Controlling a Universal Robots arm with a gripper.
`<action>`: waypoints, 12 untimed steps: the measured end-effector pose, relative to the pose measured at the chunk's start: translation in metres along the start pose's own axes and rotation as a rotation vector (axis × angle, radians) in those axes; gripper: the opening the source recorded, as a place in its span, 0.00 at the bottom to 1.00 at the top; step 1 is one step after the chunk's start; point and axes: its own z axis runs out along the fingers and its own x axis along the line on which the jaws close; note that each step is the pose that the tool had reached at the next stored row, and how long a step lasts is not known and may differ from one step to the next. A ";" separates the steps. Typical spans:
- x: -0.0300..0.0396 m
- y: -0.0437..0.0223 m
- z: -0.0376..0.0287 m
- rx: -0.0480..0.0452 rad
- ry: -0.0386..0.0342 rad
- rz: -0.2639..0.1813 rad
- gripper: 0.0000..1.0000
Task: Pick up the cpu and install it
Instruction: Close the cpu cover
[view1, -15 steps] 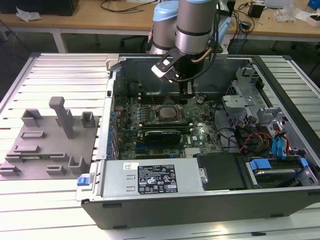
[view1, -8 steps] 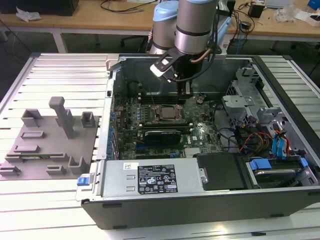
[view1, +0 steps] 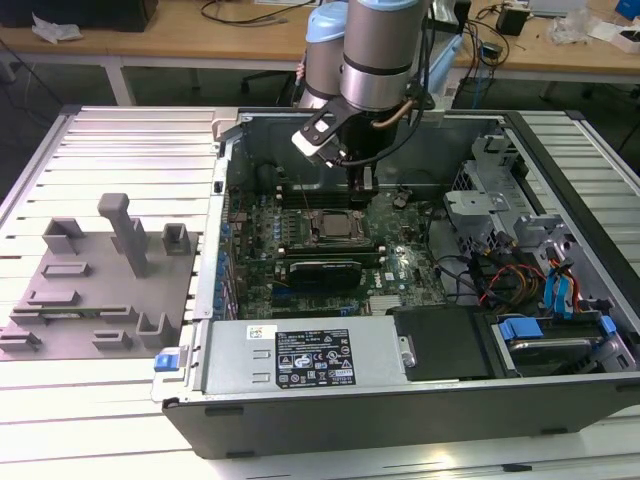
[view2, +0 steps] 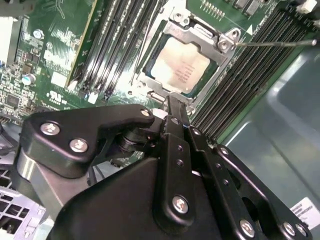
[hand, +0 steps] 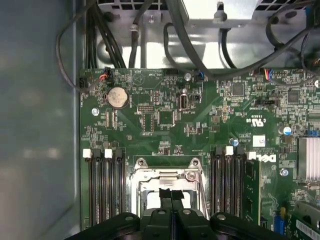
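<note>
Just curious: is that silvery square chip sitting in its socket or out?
In. The silvery-grey square chip lies flat inside the metal socket frame on the green board.

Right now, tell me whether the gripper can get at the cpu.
Probably yes: the gripper hangs by the socket's metal frame, the cpu lies bare inside it, nothing between them. That frame rings its rim and may hinder a grip.

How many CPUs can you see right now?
1. The cpu lies in the socket frame on the motherboard, close by the gripper. The arm could hide another.
</note>
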 end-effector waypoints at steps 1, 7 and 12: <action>-0.0002 -0.0024 0.0008 -0.0037 0.0014 0.000 0.11; -0.0007 -0.0081 0.0035 -0.0137 0.0057 0.000 0.11; -0.0007 -0.0081 0.0036 -0.0138 0.0061 -0.023 0.11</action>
